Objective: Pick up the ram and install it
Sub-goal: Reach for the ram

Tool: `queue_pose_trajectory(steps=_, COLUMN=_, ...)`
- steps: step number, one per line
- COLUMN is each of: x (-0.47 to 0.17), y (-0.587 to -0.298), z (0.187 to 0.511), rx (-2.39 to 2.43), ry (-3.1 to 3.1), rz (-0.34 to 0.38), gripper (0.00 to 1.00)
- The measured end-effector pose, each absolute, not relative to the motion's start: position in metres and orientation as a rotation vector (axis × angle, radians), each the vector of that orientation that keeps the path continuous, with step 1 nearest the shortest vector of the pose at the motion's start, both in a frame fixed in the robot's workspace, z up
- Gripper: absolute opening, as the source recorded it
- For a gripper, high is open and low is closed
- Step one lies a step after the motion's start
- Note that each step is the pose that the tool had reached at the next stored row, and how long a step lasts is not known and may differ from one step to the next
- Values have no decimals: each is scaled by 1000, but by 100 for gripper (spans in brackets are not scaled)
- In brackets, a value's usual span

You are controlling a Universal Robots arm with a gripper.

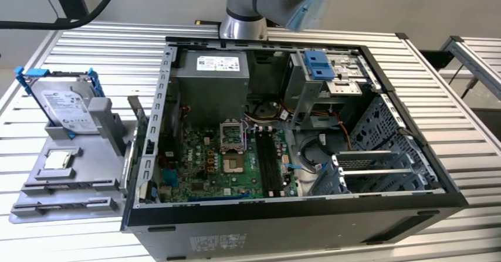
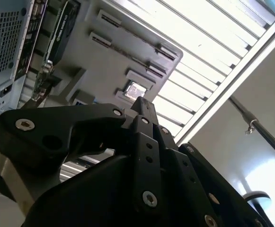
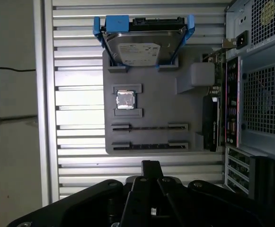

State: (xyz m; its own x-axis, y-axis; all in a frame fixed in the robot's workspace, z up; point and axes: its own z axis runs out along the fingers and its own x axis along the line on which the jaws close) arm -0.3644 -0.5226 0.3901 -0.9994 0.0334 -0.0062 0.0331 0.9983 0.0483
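1. Gripper [image 3: 150,163] narrow, closed on nothing, aimed near grey tray [image 3: 156,101] on tabletop [image 3: 80,56].
2. Ram: cannot tell whether it stands in tray's long slots [image 3: 149,127].
3. Risk: descending closed like this would knock it, not clasp it.

It looked like a robotics lab or test bench. A slatted aluminium table [image 1: 78,45] carried an opened desktop computer case [image 1: 391,156] with its motherboard [image 1: 227,162] bared. Just ahead of the pincer [image 3: 150,164], a grey moulded fixture [image 3: 156,109] held a hard drive [image 3: 142,45] and a processor chip [image 3: 126,100] in fitted seats. The arm's base [image 1: 244,24] stood just beside the case, with plain walls and a loose black cable [image 1: 39,24] around.
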Motion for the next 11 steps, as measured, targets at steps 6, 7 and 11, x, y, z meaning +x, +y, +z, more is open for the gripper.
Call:
queue_pose_trajectory(steps=6, x=-364, y=-523, z=390, rx=67, ry=3133, rz=76, gripper=0)
queue_pose_trajectory(steps=7, x=-364, y=-523, z=390, rx=82, ry=3132, rz=76, gripper=0)
queue_pose_trajectory(steps=11, x=-364, y=-523, z=390, rx=115, ry=3131, rz=75, gripper=0)
